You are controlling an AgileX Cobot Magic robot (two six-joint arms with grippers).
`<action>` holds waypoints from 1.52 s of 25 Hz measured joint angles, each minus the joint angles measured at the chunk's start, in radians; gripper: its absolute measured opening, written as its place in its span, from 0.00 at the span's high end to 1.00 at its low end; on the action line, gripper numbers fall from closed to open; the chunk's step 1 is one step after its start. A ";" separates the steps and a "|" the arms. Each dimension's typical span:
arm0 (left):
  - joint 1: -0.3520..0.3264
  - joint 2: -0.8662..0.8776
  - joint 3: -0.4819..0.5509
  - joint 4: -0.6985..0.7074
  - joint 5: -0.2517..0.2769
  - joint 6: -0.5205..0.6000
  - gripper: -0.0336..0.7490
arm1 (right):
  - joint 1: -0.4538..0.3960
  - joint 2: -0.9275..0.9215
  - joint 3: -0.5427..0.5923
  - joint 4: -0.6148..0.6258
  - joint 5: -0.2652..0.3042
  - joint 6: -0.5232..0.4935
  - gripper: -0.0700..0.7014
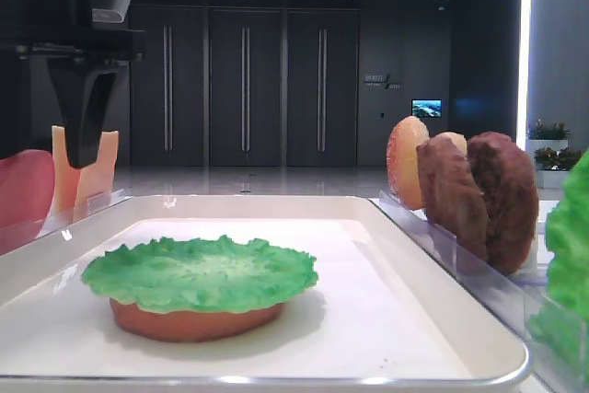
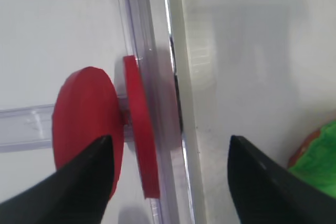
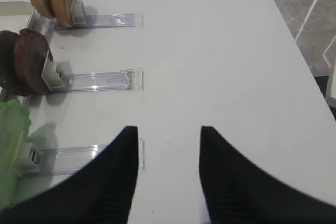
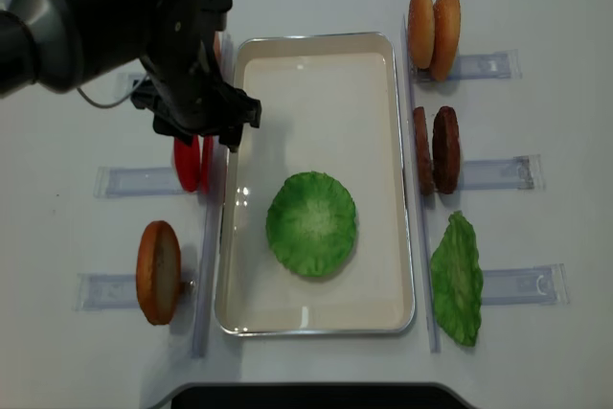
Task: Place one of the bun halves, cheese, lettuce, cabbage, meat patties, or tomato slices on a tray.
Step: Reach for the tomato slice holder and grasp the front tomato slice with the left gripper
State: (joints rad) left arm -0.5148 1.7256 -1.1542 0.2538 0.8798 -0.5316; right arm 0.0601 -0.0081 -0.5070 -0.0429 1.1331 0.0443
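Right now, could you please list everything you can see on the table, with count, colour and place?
tray: one, white, centre of table.
lettuce: one, green, lying on a bun half in the tray.
spare lettuce: one, green, right of the tray, front.
bun halves: two, orange-brown, upright, right rear; one more left front.
meat patties: two, dark brown, upright, right middle.
tomato slices: two, red, upright in the left holder.
cheese: pale orange, left rear, partly hidden.
clear holders: several, beside the tray.
left gripper: open, above the tomato slices.
right gripper: open, over bare table.

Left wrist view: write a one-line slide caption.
Open left hand hovers over two upright tomato slices in a clear holder beside the tray.
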 joint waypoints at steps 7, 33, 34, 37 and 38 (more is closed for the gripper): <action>0.000 0.049 0.000 0.003 -0.008 0.000 0.30 | 0.000 0.000 0.000 0.000 0.000 0.000 0.55; 0.000 0.065 0.000 0.046 -0.030 -0.002 0.59 | 0.000 0.000 0.000 0.000 0.000 0.000 0.55; 0.000 0.065 0.000 0.046 -0.030 -0.002 0.65 | 0.000 0.000 0.000 0.000 0.000 0.000 0.55; 0.000 0.065 -0.003 0.052 -0.014 -0.002 0.83 | 0.000 0.000 0.000 0.000 0.000 0.000 0.55; 0.000 0.065 -0.005 0.054 -0.007 -0.002 0.86 | 0.000 0.000 0.000 0.000 0.000 0.000 0.55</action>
State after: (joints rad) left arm -0.5148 1.7903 -1.1591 0.3081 0.8726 -0.5333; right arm 0.0601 -0.0081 -0.5070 -0.0429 1.1331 0.0443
